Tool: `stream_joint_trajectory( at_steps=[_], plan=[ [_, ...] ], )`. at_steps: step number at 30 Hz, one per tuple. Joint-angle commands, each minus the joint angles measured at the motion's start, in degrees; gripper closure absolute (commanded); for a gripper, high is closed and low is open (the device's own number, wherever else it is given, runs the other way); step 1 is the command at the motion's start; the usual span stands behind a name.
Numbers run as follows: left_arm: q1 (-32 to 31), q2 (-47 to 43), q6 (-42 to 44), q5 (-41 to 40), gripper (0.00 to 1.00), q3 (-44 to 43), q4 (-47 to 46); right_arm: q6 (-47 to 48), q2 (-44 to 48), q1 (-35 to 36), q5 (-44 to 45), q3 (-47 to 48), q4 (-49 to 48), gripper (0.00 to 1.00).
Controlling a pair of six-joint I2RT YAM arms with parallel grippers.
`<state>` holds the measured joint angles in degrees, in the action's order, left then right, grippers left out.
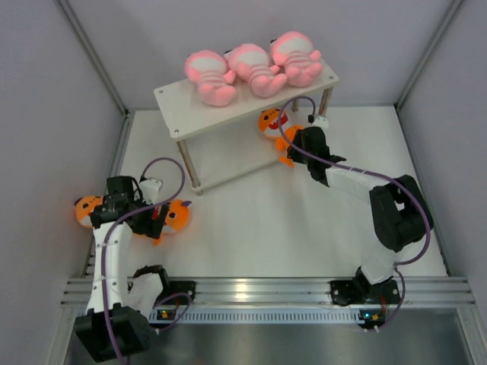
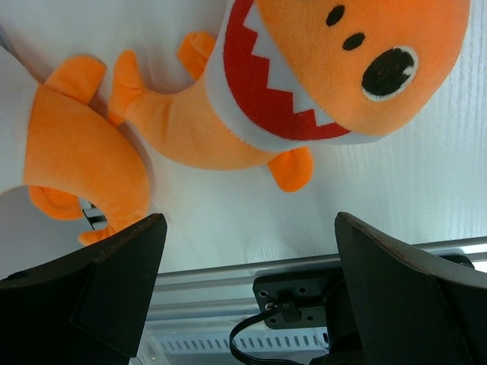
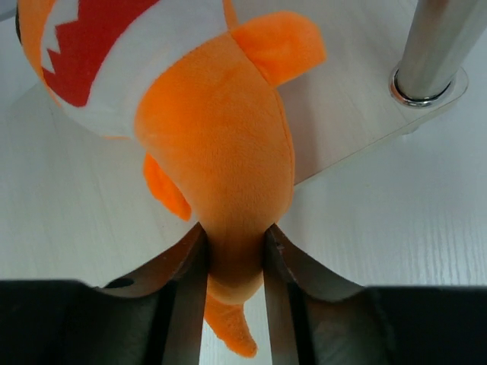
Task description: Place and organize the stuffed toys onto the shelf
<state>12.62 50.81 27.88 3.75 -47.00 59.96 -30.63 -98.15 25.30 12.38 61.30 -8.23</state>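
Right tool (image 3: 234, 251): clamped on the tail of an orange shark (image 3: 221, 144). The head is seen at upper left of the wrist frame, over the lower tier of the shelf (image 3: 358, 106). Three pink toys (image 1: 253, 67) are noted on the top tier, upper centre.

Left tool (image 2: 245, 228): jaws spread, nothing held, above a second shark (image 2: 304, 76) lying on the surface (image 2: 380, 198).

Judgement: the held shark should be carried deeper under the top board, kept off the metal leg (image 3: 437, 53), and set down before release.

Lined up side by side on the top tier of the pale wood shelf (image 1: 173, 105): three pink toys (image 1: 211, 76) (image 1: 255, 68) (image 1: 297, 57). At the lower tier's edge, tail pinched in the right hand (image 1: 293, 141): one orange shark (image 1: 272, 124). Lying apart on the table (image 1: 251, 220), far left: two other sharks (image 1: 87, 209) (image 1: 176, 215).
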Motion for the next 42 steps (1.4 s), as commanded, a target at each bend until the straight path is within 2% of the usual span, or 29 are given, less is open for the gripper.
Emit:
stream_joint_trajectory(
  at_steps=[1,3,6,10,19,24,26,27,29,30,31,34,38,39,42],
  plan=[
    [0.21,0.43,2.26,3.09,0.01,0.95,-1.52,0.05,2.43,-0.78,0.63,1.74,-4.95,0.66],
    [0.21,1.13,3.49,5.99,0.01,0.86,-1.52,0.4,6.28,-0.78,0.63,-1.08,-9.06,0.55],
    [0.04,2.54,6.22,12.59,0.01,-0.1,-1.52,1.97,11.29,-0.69,0.19,-6.27,-12.07,0.46],
    [-0.32,7.36,9.99,17.6,0.01,-2.38,-3.53,5.05,15.35,-0.69,-2.0,-7.86,-10.58,0.44],
    [-0.76,16.16,11.68,17.96,0.02,-2.66,-13.02,5.15,21.76,-0.52,-9.12,-11.55,-10.76,0.43],
    [-1.11,18.45,11.85,18.31,0.04,0.15,-18.73,6.72,26.94,0.88,-8.96,-14.79,-11.28,0.44],
    [-1.2,18.71,12.2,19.62,0.12,1.03,-19.53,8.38,28.62,1.68,-8.78,-15.85,-11.81,0.44],
    [-1.2,18.72,12.03,20.33,0.27,1.56,-19.71,9.01,30.28,2.55,-8.78,-16.47,-11.72,0.44],
    [-1.11,18.54,11.33,21.99,0.4,1.74,-19.71,10.32,31.7,3.44,-8.69,-16.82,-11.29,0.44],
    [-1.2,17.93,10.89,22.18,0.56,1.83,-19.62,10.76,32.92,4.22,-8.69,-16.91,-10.93,0.44],
    [-1.11,17.4,9.84,22.09,0.64,1.83,-19.62,11.55,33.54,4.67,-8.69,-16.91,-10.32,0.44],
    [-1.11,13.63,6.42,19.47,1.0,1.57,-19.62,14.36,36.09,7.13,-8.6,-16.65,-9.18,0.44],
    [-1.11,6.51,-1.23,11.39,1.0,-1.06,-19.36,16.83,39.61,11.43,-7.64,-17.53,-10.49,0.44],
    [-1.2,4.06,-5.6,7.02,1.0,-3.42,-19.27,17.09,40.48,13.18,-7.46,-17.09,-10.49,0.44],
    [-1.11,0.19,-12.72,1.9,1.0,-10.44,-15.59,17.89,40.93,17.92,-6.41,-15.25,-10.05,0.45]
  ],
)
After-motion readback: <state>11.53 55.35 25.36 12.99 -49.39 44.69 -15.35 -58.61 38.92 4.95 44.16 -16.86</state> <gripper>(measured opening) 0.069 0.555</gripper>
